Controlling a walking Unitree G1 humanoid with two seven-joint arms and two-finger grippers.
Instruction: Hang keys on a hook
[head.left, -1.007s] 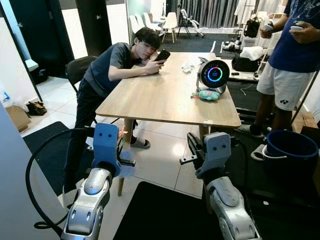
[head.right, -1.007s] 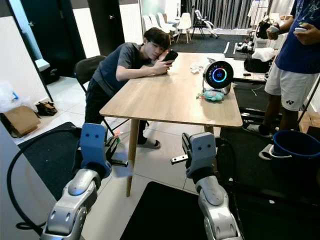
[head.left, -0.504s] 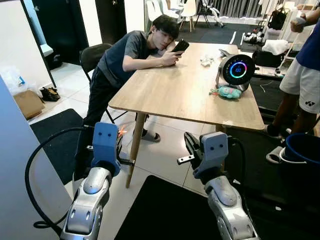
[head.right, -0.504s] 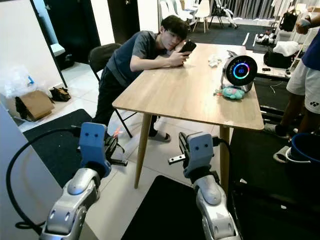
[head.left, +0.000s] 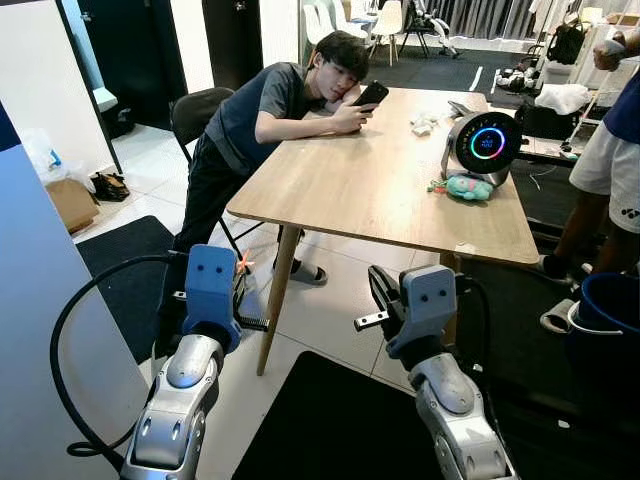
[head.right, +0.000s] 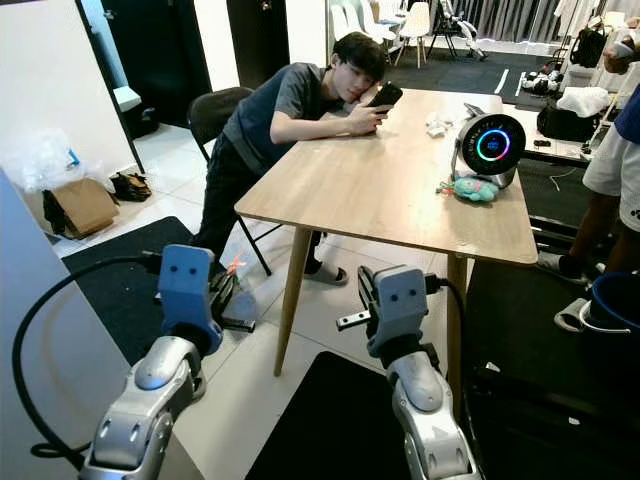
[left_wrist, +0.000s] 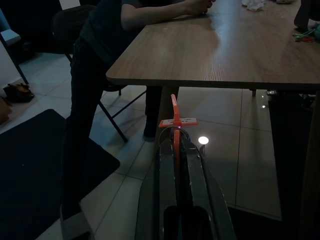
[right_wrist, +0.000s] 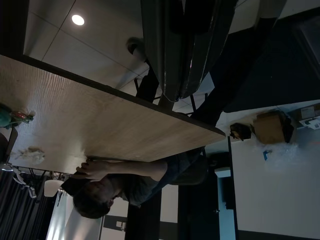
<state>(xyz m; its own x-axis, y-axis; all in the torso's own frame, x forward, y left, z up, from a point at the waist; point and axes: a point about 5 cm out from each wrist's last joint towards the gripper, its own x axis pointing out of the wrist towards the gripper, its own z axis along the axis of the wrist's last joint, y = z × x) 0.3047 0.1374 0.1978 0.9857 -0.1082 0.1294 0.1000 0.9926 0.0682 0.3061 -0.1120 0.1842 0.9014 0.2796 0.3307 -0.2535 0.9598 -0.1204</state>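
Left end effector (left_wrist: 176, 145): fingers pressed together on an orange key tag (left_wrist: 174, 120), apparently with keys, held before the wooden surface (head.left: 380, 180), near its corner leg. Right end effector (right_wrist: 182, 82): fingers closed, empty, beside it. Seated person (head.left: 270, 110) leans on the surface.

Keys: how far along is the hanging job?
Pickup looks done: the left hand is shut on the keys' orange tag, held out near the wooden table. The right hand carries nothing. Still left: finding a hook and hanging them.
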